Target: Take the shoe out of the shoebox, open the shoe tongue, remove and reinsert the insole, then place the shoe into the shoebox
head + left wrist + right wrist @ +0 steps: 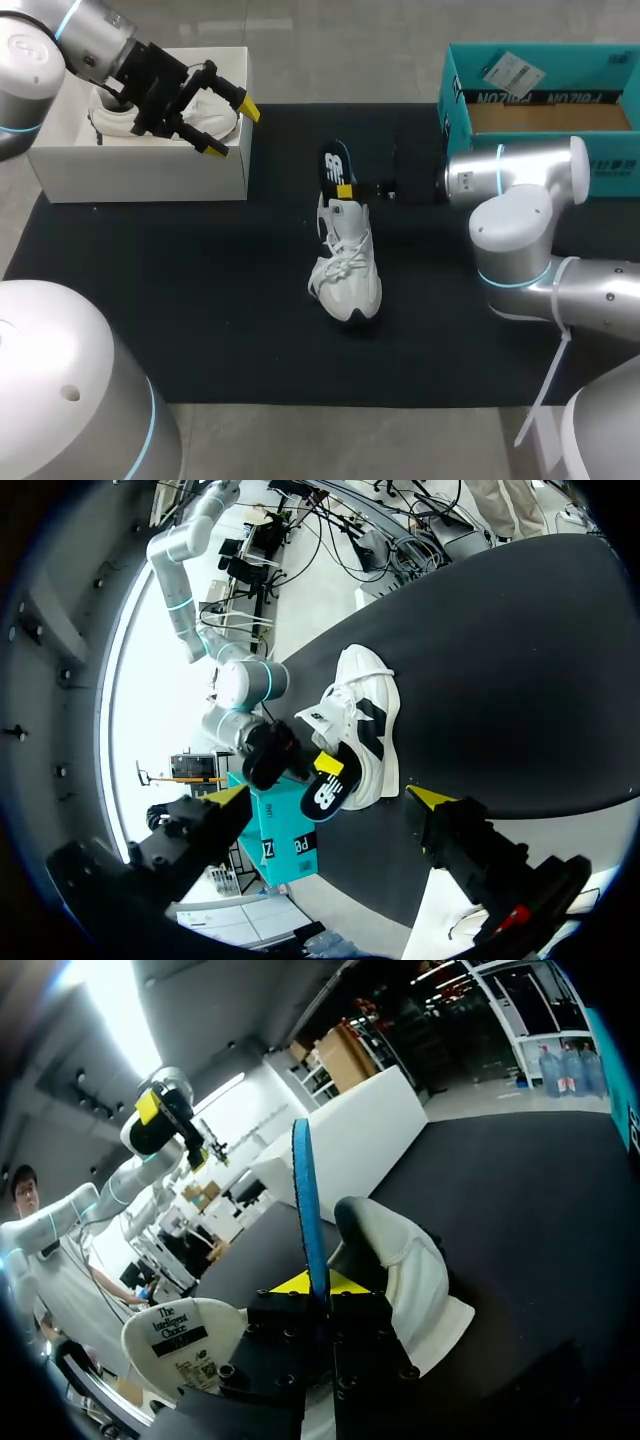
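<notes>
Pinches the insole (pixel 336 165) in the right gripper (pixel 345 190), at the heel of the white shoe (pixel 347 270) on the black mat (pixel 200 300). Holds the left gripper (pixel 232 130) wide open, empty, over the white shoebox (pixel 140 175).

- Shoe (pixel 347 275): white upper and laces, black side panels.
- Insole (pixel 337 165): black face, white lettering, blue edge.
- Shoebox (pixel 140 175): plain white.
- Second box (pixel 457 95): teal walls, brown floor, white label.
- Desk (pixel 200 300): black.
- Left pincer (pixel 232 130), right pincer (pixel 345 190): black bodies, yellow tips.
- Left arm (pixel 60 40), right arm (pixel 520 230): silver, light-blue rings.
</notes>
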Tool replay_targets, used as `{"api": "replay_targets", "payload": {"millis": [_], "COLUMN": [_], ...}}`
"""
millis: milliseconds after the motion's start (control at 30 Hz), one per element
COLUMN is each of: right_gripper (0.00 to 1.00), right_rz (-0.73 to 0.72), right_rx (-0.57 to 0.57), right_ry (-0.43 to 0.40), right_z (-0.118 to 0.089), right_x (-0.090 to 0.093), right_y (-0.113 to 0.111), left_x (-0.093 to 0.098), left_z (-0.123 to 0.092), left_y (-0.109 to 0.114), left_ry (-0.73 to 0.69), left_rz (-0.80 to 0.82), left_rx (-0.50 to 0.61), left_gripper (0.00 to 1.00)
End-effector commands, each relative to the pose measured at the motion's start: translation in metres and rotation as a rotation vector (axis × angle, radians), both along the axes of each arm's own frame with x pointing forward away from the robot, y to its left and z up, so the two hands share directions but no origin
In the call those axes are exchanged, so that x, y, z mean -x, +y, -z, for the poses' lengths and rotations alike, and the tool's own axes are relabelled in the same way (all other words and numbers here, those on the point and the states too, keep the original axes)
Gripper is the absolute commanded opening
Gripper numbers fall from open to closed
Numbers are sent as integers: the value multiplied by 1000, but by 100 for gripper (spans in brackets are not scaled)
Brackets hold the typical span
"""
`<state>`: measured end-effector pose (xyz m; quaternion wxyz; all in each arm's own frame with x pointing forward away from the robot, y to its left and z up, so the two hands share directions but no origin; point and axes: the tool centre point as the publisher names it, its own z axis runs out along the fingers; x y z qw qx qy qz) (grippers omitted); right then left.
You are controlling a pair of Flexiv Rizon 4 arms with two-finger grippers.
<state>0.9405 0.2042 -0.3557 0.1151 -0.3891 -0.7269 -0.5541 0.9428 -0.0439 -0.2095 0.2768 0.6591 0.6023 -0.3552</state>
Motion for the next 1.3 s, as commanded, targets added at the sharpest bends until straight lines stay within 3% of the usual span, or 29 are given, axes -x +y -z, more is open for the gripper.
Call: {"api": "replay_targets", "payload": {"millis": [33,233,267,300,333,400,600,700,733,1033,1300], "right_gripper": [0,0,4,29,37,39,29,13,0,0,0], "right_rz": [12,14,16,19,21,24,19,16,14,17,-9], "right_rx": [-1,4,8,12,20,29,42,44,44,26,4], "right_ry": [8,17,5,-8,-20,-32,-65,-73,-76,-29,43], "right_z": [4,4,1,-2,-5,-10,-21,-23,-23,-12,5], "right_x": [13,16,13,10,6,0,-20,-26,-27,-21,0], "right_y": [2,0,-1,-1,-3,-4,-8,-8,-8,-6,4], "left_x": [0,0,0,0,0,0,0,0,0,0,0], "left_z": [0,0,0,0,0,0,0,0,0,0,0], "left_y": [0,0,0,0,0,0,0,0,0,0,0], "left_ry": [-1,-1,-1,-1,-1,-1,-1,-1,-1,-1,-1], "left_rz": [1,1,1,1,1,1,1,1,1,1,1], "left_rx": [-3,-3,-3,-3,-3,-3,-3,-3,-3,-3,-3], "left_gripper": [100,100,100,100,100,100,100,100,100,100,100]}}
